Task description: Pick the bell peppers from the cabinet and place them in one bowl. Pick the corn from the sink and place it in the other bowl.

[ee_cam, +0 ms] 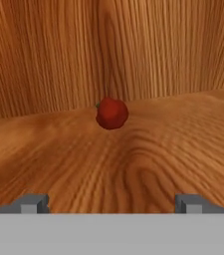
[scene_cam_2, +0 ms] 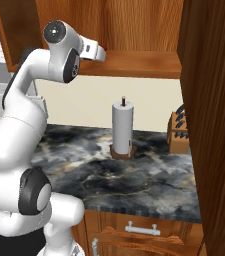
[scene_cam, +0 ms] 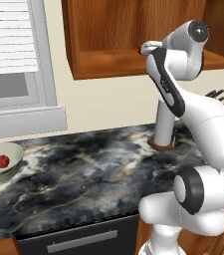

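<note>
Gripper (ee_cam: 111, 203) reaches into cabinet (scene_cam: 113, 62), fingers wide apart, nothing between them. Bell pepper (ee_cam: 112, 113) sits on shelf board at back, near rear wall, straight ahead of fingers, centred on gap, not touching them. Other bell pepper (scene_cam: 3, 161) lies inside grey-beige bowl (scene_cam: 11, 167) on counter (scene_cam: 83, 174).

My arm (scene_cam: 193, 124) reaches up and forward, wrist level; my gripper (ee_cam: 111, 203) holds its jaws wide apart, empty.
</note>
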You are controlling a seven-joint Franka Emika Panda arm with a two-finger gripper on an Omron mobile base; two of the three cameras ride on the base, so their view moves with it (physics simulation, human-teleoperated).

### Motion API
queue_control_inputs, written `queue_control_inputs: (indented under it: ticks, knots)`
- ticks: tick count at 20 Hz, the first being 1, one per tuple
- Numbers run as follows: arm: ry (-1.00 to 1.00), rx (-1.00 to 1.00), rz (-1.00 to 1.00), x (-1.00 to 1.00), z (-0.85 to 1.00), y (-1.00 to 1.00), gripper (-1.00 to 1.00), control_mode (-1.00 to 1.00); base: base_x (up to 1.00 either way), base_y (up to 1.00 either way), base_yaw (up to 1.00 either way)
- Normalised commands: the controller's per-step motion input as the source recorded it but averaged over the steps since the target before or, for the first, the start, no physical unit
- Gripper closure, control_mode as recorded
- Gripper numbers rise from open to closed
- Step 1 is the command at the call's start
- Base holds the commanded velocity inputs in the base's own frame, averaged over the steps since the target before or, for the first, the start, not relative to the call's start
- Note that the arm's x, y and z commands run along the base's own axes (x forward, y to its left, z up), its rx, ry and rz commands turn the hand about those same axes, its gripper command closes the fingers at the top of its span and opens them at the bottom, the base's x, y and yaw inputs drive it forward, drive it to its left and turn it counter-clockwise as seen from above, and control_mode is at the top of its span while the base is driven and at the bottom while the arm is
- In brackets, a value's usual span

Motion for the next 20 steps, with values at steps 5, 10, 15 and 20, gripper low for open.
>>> queue_control_inputs:
  ticks: [5,10,15,20]
  knots:
    - [0.00,0.00,0.00,0.35,0.00,0.00,-1.00,-1.00,0.00,0.00,0.00]
    - [0.00,-0.01,0.00,0.48,0.00,0.00,-1.00,-1.00,0.00,0.00,0.00]
    - [0.04,0.00,0.00,0.42,0.00,0.00,-1.00,-1.00,0.00,0.00,0.00]
    - [0.00,0.00,0.00,0.29,0.00,0.00,-1.00,-1.00,0.00,0.00,0.00]
